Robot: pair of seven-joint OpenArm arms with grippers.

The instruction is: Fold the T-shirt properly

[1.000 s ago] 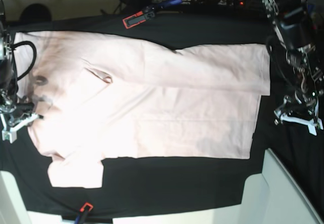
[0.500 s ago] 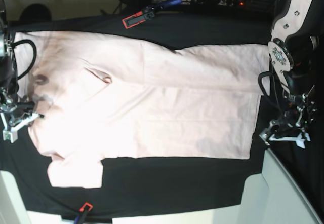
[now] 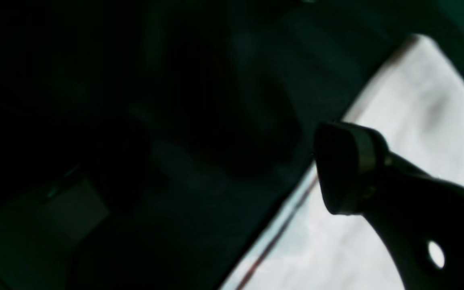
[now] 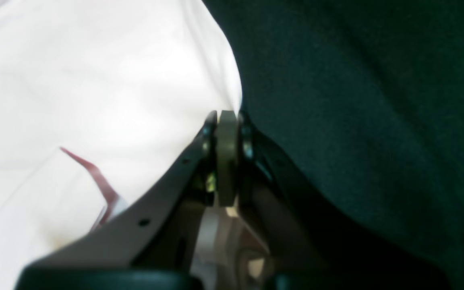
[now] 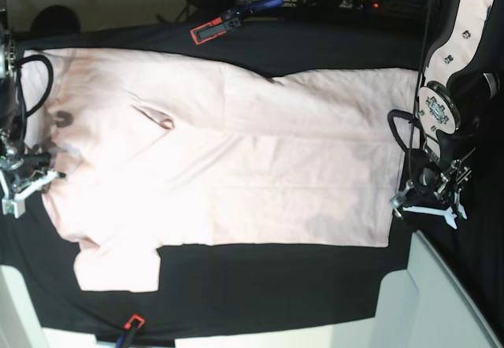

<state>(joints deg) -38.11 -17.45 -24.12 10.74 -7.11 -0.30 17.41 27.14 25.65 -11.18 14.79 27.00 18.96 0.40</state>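
Nearest, on the black-clothed worktop [image 5: 276,293]: a red-tipped tool [image 5: 132,322], untouched. Just beyond, the shirt [image 5: 236,167], spread flat and plain side up, near sleeve [image 5: 118,268] pointing this way, hem [image 5: 400,167] to the right. Not yet folded across, only one long far flap laid over.

Mid-scene right: left claw [image 5: 424,201], fully released, now moved in from well right of the shirt to just beside the hem's near corner, one finger [image 3: 349,169] over the fabric's edge in the wrist view. Reads as lining up for a grab of that corner.

Mid-scene left: right claw [image 5: 24,181] unmoved, clenched, seemingly pinching the shirt's edge at its tip [image 4: 226,117].

Farthest: a red clamp [image 5: 211,30], clear of the work.
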